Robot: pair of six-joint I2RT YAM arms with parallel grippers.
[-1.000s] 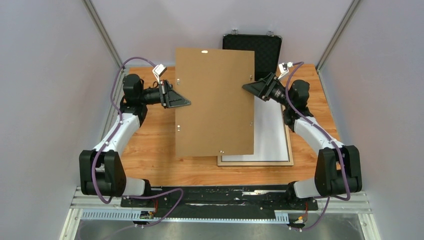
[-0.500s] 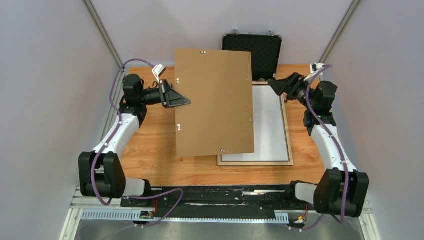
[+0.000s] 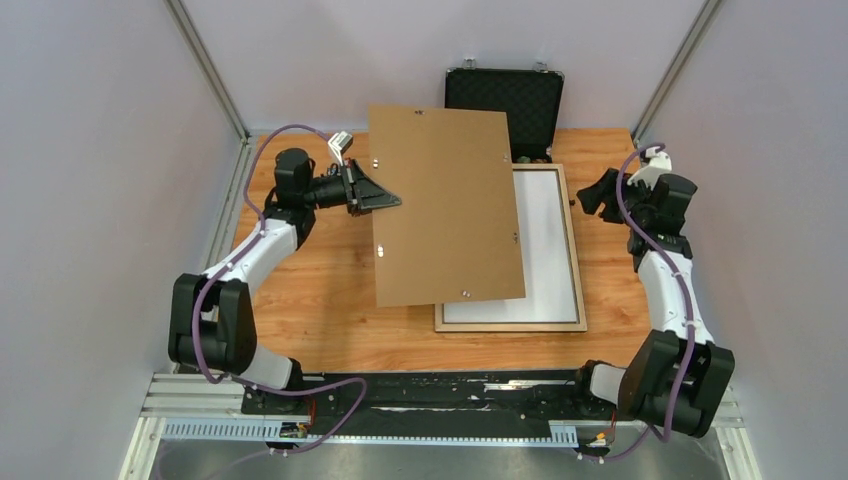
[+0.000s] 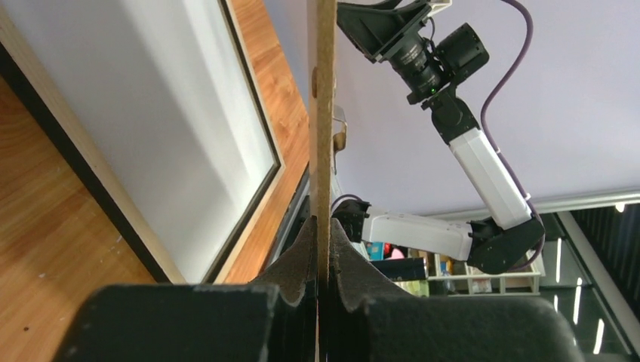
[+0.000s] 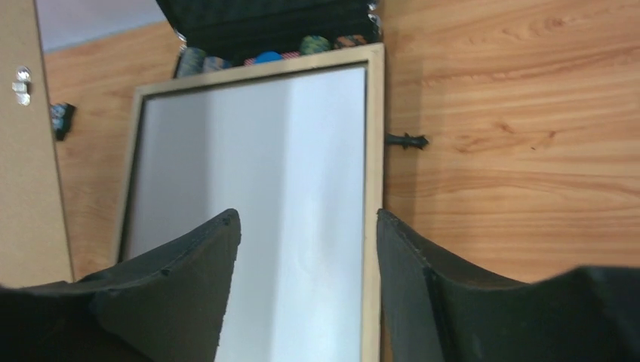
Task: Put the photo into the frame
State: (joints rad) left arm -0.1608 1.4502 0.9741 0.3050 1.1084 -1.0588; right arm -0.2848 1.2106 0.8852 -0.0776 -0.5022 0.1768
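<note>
The frame (image 3: pixel 510 326) lies flat on the table at right, its light wood rails up. Inside it, the photo (image 3: pixel 548 250) shows its plain white back. My left gripper (image 3: pixel 394 201) is shut on the left edge of a brown hardboard backing panel (image 3: pixel 445 200), held above the table and overlapping the frame's left part. The left wrist view shows the panel (image 4: pixel 322 113) edge-on, pinched between the fingertips of that gripper (image 4: pixel 323 222). My right gripper (image 3: pixel 588 197) hangs open and holds nothing, to the right of the frame. In its wrist view, my right gripper (image 5: pixel 306 215) straddles the right rail of the frame (image 5: pixel 373 151) and the photo (image 5: pixel 264 151).
An open black case (image 3: pixel 505 98) with chips stands at the back behind the frame. A small black piece (image 5: pixel 406 140) lies on the wood just right of the frame. Grey walls close in both sides.
My right gripper has moved away from the panel's right edge and pulled back to the right. My left arm has carried the panel rightward and tilted it, further over the frame.
</note>
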